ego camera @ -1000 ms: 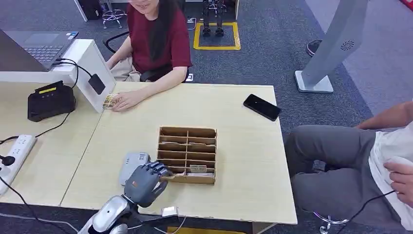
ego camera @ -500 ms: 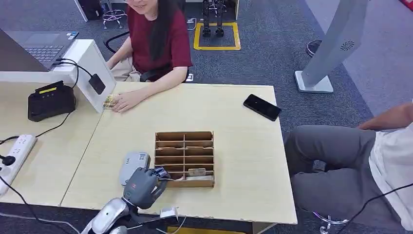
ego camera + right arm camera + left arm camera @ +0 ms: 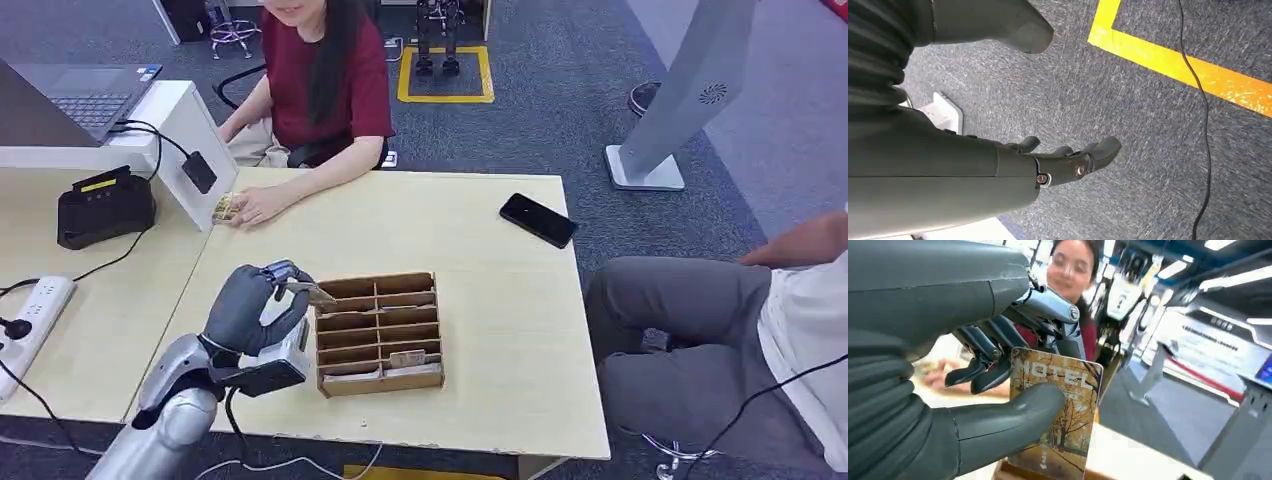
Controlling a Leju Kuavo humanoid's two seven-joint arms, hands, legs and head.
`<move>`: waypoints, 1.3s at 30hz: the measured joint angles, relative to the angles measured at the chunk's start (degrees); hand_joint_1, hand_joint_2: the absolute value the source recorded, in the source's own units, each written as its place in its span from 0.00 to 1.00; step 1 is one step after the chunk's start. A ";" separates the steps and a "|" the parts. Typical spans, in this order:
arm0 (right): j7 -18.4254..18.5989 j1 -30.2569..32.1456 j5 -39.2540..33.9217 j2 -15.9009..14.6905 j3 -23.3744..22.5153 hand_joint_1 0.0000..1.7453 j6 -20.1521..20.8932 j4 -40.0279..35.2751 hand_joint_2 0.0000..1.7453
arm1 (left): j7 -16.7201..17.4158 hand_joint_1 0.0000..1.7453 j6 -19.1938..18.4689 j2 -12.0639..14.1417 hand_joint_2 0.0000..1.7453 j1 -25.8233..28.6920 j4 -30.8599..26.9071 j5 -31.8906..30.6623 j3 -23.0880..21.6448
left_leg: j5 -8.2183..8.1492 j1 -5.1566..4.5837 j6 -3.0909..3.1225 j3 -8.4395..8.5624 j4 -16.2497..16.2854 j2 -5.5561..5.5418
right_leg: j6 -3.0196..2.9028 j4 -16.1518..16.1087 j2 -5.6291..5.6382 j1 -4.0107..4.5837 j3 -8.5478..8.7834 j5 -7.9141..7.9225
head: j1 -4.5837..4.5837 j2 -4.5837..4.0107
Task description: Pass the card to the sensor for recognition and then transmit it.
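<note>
Left hand is raised above the near-left part of the table, pinching the card between its thumb and fingers. In the left wrist view the thumb lies across the card's printed face, which shows autumn trees and the word HOTEL, with the darker fingers behind it. The card hangs over the far-left corner of the wooden sorting box, a compartmented tray just right of the hand; a few of its near slots hold cards.

Right hand hangs beside the body above grey carpet crossed by a yellow floor line and a thin black cable; its fingers are apart and it holds nothing.

Below the left wrist, partly hidden by the arm, lies a pale grey device. Farther left on the adjoining desk sit a black card terminal and a white power strip. A white partition carrying a small black sensor stands at the far-left table corner, and a person in a red top sits behind it with one hand resting on the table near it. A black phone lies far right. Another person's grey-trousered leg is just beside the table's right edge.
</note>
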 joint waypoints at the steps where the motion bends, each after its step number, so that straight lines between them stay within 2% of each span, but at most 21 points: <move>1: 0.13 -0.01 -0.02 0.02 0.00 0.00 0.02 0.00 1.00 | 0.26 1.00 0.06 -0.04 1.00 -0.30 0.00 -0.37 0.33 | 0.00 0.00 0.00 -0.01 0.00 0.00 | 0.00 0.00 0.00 0.00 0.00 0.00 | 0.02 -0.02; 9: 0.04 -0.05 -0.09 0.46 -0.04 0.00 -0.09 0.00 1.00 | 1.40 1.00 1.95 -0.20 1.00 -1.76 0.26 -2.03 2.34 | 0.00 -0.01 0.00 -0.01 0.00 0.00 | 0.00 -0.01 0.00 -0.01 -0.01 0.00 | 0.00 0.00; 14: 0.90 -0.11 0.04 0.52 -0.04 0.00 -0.18 0.00 1.00 | 4.43 1.00 6.09 -1.05 1.00 -4.28 2.22 -7.63 4.06 | 0.00 0.00 0.00 -0.02 0.00 -0.01 | 0.00 -0.01 -0.02 -0.01 -0.03 0.00 | 0.00 0.00; 18: 0.46 -0.17 0.35 0.61 -0.04 0.00 -0.22 0.00 1.00 | 8.02 1.00 11.43 -3.00 1.00 -8.12 7.85 -14.80 5.55 | 0.05 -0.01 0.02 -0.02 0.01 -0.01 | -0.01 -0.01 -0.01 -0.01 -0.03 0.08 | 0.00 0.00; 22: 0.33 -0.24 0.61 0.81 0.04 0.00 0.17 0.00 1.00 | 11.54 1.00 16.54 -4.48 1.00 -13.76 16.45 -23.28 6.40 | 0.13 0.00 0.02 -0.04 0.01 -0.04 | -0.02 -0.01 -0.04 -0.01 -0.03 0.10 | 0.00 0.00; 26: 0.70 -0.48 0.63 0.94 0.20 0.00 0.57 0.00 1.00 | 12.26 1.00 18.95 -5.49 1.00 -21.25 26.87 -24.37 7.47 | 0.18 0.00 0.00 -0.07 0.01 -0.04 | -0.02 0.00 -0.03 0.00 -0.05 0.18 | 0.00 0.00; 29: 0.79 -0.47 0.63 0.94 0.59 0.00 0.85 0.00 1.00 | 12.41 1.00 19.71 -5.81 1.00 -25.41 32.54 -24.43 8.30 | 0.18 0.00 -0.01 -0.06 0.01 -0.01 | -0.03 0.01 -0.01 0.00 -0.06 0.20 | 0.00 0.00; 34: 0.83 -0.46 0.63 0.94 1.12 0.00 0.94 0.00 1.00 | 12.41 1.00 19.89 -6.05 1.00 -27.92 37.01 -24.52 8.87 | 0.18 -0.01 -0.01 -0.08 0.01 -0.01 | -0.03 0.01 0.00 -0.01 -0.10 0.20 | 0.00 0.00; 39: 1.40 -0.46 0.66 0.94 1.51 0.00 1.03 0.00 1.00 | 12.41 1.00 20.54 -6.23 1.00 -28.24 39.01 -24.35 9.29 | 0.18 -0.01 -0.01 -0.14 0.01 0.02 | -0.03 0.01 0.02 -0.01 -0.14 0.20 | 0.00 0.00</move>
